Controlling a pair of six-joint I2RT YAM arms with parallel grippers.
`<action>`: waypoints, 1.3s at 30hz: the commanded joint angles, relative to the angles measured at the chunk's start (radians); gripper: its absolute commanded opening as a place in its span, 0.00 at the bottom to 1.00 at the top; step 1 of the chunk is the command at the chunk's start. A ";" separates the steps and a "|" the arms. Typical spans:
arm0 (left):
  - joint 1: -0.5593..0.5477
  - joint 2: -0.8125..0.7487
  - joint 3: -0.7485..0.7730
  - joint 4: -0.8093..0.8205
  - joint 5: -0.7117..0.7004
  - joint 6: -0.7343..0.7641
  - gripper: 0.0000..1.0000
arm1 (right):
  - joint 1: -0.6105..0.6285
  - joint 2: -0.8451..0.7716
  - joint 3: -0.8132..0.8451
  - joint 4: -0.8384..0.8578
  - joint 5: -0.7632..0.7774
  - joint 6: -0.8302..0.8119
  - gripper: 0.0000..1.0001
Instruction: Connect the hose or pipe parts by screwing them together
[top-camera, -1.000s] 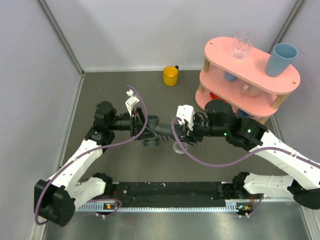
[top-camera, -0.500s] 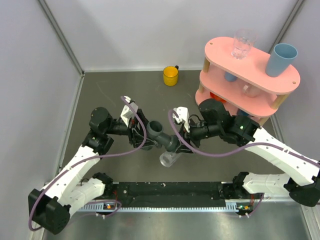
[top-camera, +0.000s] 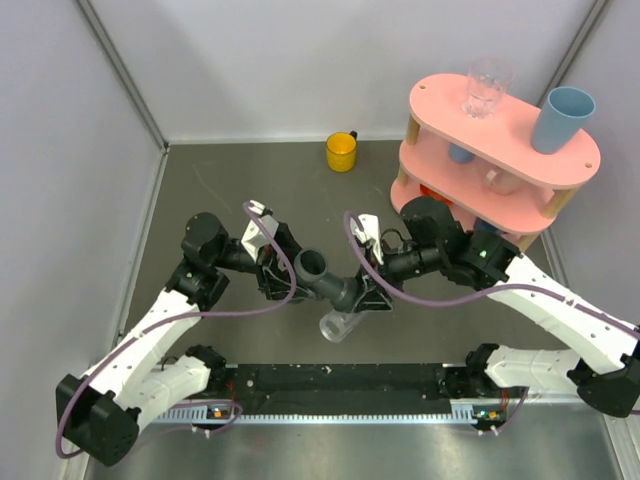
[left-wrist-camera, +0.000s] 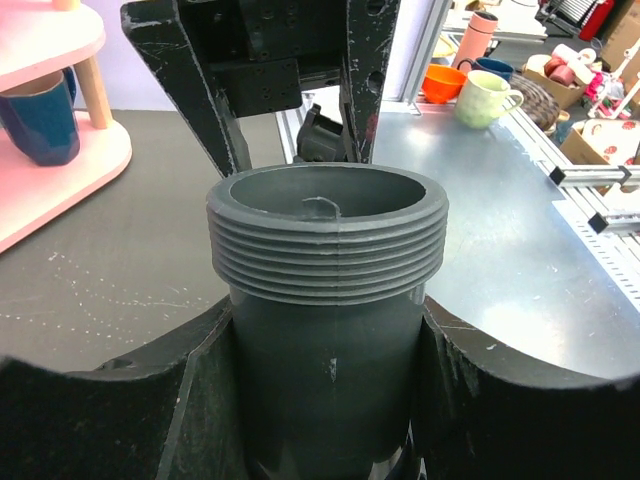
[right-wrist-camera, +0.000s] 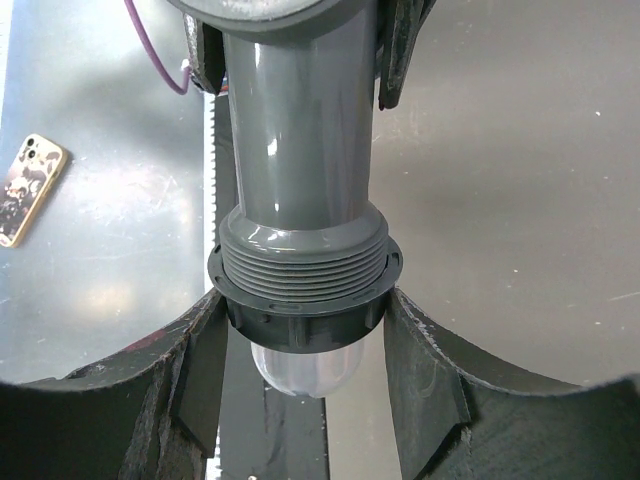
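Brushed metal ledge runs along 6 o'clock, by the arm bases. Beyond it lies the dark grey table, matte and finely scratched. At centre, the T-shaped fitting is held off the surface. The left gripper is clamped on its body from 9 o'clock. The right gripper, from 3 o'clock, is clamped on the grey collar of the clear tubular piece, seated on the fitting's threaded end. Yellow cup at 12 o'clock, pink shelf at 2 o'clock. Plain grey walls enclose the cell.
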 joint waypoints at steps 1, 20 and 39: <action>-0.031 0.031 0.022 -0.011 0.008 0.074 0.00 | 0.005 -0.019 0.036 0.328 -0.178 0.043 0.08; -0.033 0.097 0.055 -0.065 0.089 0.204 0.00 | -0.115 0.062 0.059 0.355 -0.420 0.161 0.08; -0.026 0.194 0.120 -0.128 0.003 0.187 0.00 | -0.194 -0.045 -0.024 0.289 -0.317 0.175 0.51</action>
